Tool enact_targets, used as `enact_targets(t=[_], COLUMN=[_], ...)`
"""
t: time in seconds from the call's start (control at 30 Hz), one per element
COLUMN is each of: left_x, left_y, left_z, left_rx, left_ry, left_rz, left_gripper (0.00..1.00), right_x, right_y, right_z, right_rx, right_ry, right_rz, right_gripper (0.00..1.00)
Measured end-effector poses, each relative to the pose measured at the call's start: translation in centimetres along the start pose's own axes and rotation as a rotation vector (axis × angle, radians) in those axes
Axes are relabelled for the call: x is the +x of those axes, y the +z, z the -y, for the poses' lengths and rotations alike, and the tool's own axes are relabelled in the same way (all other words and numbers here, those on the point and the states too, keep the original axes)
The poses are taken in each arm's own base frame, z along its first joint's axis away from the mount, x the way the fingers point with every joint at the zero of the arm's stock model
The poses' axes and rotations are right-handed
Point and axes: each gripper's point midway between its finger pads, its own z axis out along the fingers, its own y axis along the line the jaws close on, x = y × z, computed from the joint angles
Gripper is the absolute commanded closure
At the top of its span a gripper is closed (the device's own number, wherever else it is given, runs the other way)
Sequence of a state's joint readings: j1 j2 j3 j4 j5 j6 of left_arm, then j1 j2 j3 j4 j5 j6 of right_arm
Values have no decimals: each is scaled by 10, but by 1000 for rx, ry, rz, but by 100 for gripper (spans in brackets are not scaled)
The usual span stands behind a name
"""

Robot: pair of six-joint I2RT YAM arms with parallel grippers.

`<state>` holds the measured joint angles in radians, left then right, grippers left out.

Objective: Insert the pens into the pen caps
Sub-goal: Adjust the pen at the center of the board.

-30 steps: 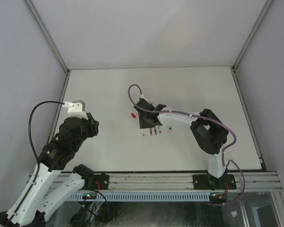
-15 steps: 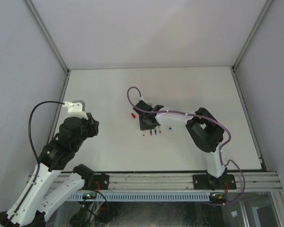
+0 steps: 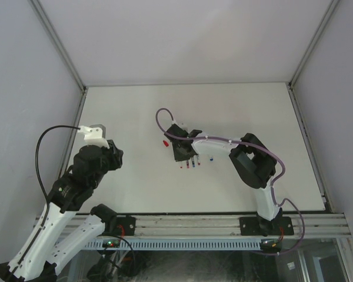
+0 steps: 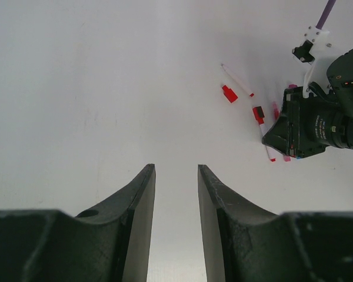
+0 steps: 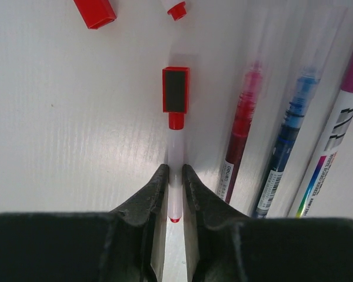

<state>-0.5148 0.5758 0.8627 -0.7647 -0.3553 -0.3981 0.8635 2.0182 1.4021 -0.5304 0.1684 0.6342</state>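
My right gripper [image 5: 175, 170] is shut on a white pen [image 5: 175, 147] with red ends, lying flat on the table. The pen's red tip touches the near end of a red pen cap [image 5: 176, 89] lying in line with it. A second red cap [image 5: 95, 12] and another pen's red end [image 5: 176, 10] lie beyond. In the top view the right gripper [image 3: 181, 150] covers most of the pens beside a red cap [image 3: 165, 143]. My left gripper [image 4: 176, 170] is open and empty, well away on the left [image 3: 109, 154].
A dark red pen [image 5: 241, 147], a blue pen [image 5: 285, 147] and a purple-ended pen [image 5: 341, 117] lie side by side right of the held pen. A small blue cap [image 3: 212, 158] lies right of the pens. The table [image 3: 235, 111] has walls on three sides.
The right arm's elbow has drawn in and its gripper has come down slightly and closed on the pen. The left arm has not moved.
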Motion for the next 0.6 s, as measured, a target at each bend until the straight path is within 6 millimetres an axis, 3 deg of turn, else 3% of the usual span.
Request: enact_targets(t=[0.6], left_x=[6], left_y=[4], left_z=[-1], left_rx=[-5], left_ry=[5], left_rz=[-14], left_gripper=[61], right_x=[2], right_y=[-1], right_z=[4], right_rx=[21], right_ry=[-30], right_rz=[-14], right_gripper=[86])
